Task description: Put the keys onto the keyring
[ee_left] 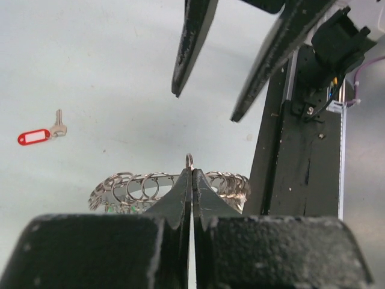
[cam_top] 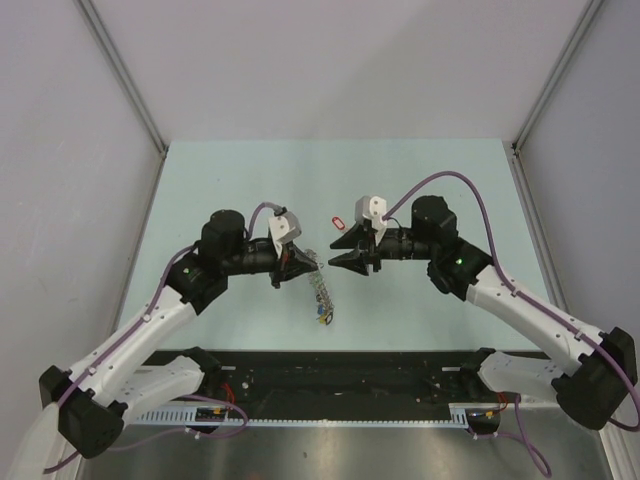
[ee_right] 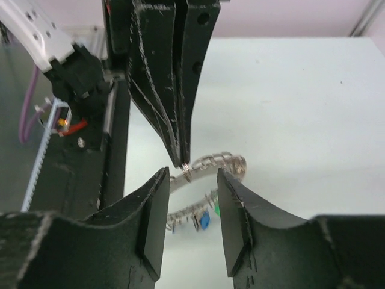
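Red-tagged key loose on the table, keyring pinched by the left gripper.

The red-tagged key point(ee_left: 39, 135) lies flat on the pale table point(cam_top: 230, 180), alone and apart from both grippers, its silver blade pointing away from the oval tag; from above it sits just beyond the right gripper point(cam_top: 350, 262). The keyring point(ee_left: 162, 186), fringed with small silver loops and coloured tags, hangs from the left gripper point(ee_left: 191, 171), whose jaws are fully closed on a small loop at the ring's top edge. The right gripper faces it tip to tip, jaws partly spread and holding nothing, with the ring visible in the gap just beyond its fingertips point(ee_right: 157, 198).
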Controlling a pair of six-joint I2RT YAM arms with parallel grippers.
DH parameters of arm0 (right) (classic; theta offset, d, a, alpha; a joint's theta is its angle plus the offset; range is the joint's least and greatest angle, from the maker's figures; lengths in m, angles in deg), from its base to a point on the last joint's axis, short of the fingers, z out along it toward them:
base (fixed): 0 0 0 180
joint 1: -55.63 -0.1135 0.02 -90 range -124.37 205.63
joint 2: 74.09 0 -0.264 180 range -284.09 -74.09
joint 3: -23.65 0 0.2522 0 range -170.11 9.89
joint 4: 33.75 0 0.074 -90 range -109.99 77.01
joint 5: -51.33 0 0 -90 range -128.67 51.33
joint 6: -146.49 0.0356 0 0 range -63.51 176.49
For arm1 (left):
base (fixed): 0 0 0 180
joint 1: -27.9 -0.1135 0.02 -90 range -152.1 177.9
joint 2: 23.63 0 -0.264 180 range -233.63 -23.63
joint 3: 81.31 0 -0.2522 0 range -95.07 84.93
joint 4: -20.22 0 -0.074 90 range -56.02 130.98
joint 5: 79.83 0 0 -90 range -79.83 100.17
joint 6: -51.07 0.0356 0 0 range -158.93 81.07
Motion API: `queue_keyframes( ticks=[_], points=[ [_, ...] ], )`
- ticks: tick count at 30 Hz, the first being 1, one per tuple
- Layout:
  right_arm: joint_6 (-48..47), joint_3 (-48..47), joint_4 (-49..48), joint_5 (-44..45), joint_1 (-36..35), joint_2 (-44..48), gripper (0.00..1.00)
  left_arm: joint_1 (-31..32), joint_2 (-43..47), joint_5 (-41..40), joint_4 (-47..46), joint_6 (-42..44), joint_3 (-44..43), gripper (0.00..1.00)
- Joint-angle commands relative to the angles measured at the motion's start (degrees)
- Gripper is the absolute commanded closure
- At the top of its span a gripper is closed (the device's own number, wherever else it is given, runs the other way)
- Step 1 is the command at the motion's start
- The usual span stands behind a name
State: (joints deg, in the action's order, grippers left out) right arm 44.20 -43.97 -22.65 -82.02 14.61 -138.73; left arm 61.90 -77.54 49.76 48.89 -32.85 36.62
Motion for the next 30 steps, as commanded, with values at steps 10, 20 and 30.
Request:
queue_keyframes(
  ticks=[10, 20, 30],
  points=[
    [-15.4, -9.7, 17.1, -4.5, -2.3, -8.7, 0.69, 1.1, -1.4, 3.5, 5.0, 4.5, -4.7, 1.00],
    [-15.9, -10.9, 15.7, -4.2, -3.6, -11.6, 0.77, 1.2, -1.5, 4.5, 4.6, 4.1, -4.5, 1.00],
    [-17.1, -12.1, 17.8, -3.7, -5.0, -13.1, 0.82, 1.2, -1.3, 4.5, 4.5, 3.8, -4.4, 0.99]
  ],
)
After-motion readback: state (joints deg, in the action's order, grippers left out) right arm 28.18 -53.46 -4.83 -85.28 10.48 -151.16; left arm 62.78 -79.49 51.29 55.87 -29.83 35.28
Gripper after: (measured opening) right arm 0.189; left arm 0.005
